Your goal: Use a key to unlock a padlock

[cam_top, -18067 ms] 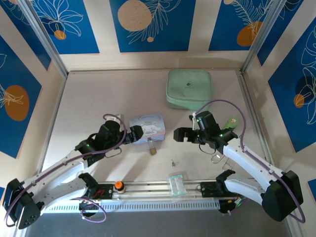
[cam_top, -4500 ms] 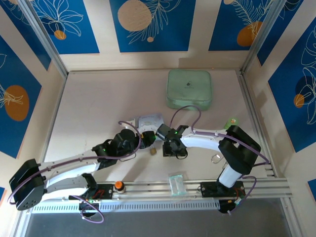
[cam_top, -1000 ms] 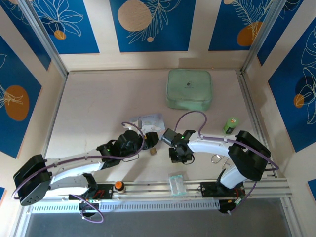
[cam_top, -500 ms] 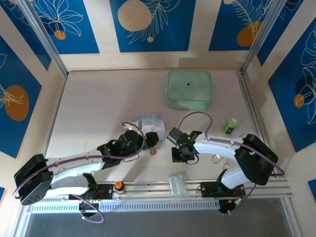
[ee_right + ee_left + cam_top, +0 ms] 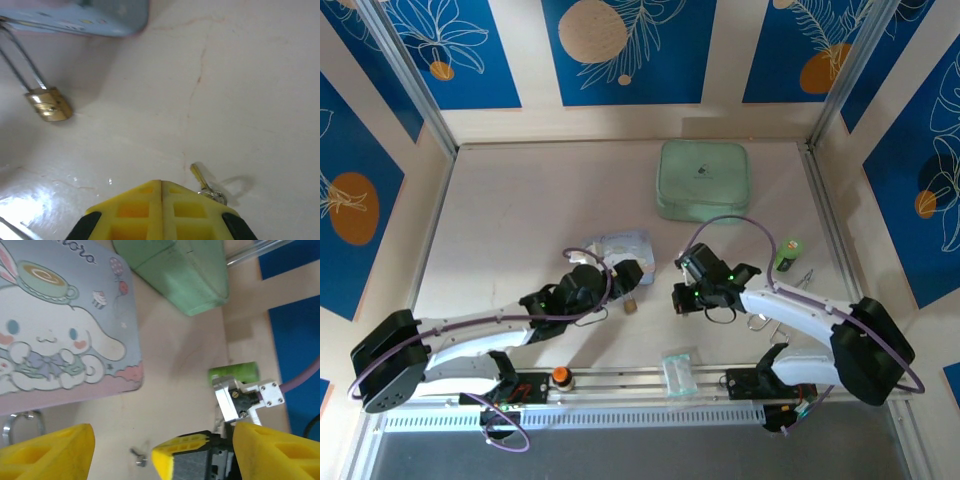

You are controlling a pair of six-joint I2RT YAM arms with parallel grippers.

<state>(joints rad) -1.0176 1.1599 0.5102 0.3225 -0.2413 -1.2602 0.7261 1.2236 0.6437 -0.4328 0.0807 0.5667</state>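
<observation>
I am looking down on a pale cream table top (image 5: pixel 520 220) inside a little booth. The walls (image 5: pixel 630 50) have bright blue panels with white leaf drawings and orange circles, and light wood strips run between them. A silver metal rail (image 5: pixel 620 378) lies along the near edge. The table is smooth, and the right wrist view shows a few thin cracks and a shiny spot.

A soft, square, mint green pouch (image 5: pixel 703 180) sits far back. A small green tube (image 5: pixel 788 253) lies near the right wall. A flat pastel blue box with a white cartoon animal (image 5: pixel 620 246) is in the middle.

The small brass-gold padlock (image 5: pixel 48 105) lies on the table just in front of the box. Its thin silver loop reaches up to the box edge. The tiny flat brass-gold key (image 5: pixel 200 176) lies apart from the padlock, right at the tips of my right gripper (image 5: pixel 161 184). That gripper's yellow fingers are pressed tight together with nothing between them. I cannot tell if they touch the key.

My left gripper (image 5: pixel 162 430) is spread wide beside the box and holds nothing.
</observation>
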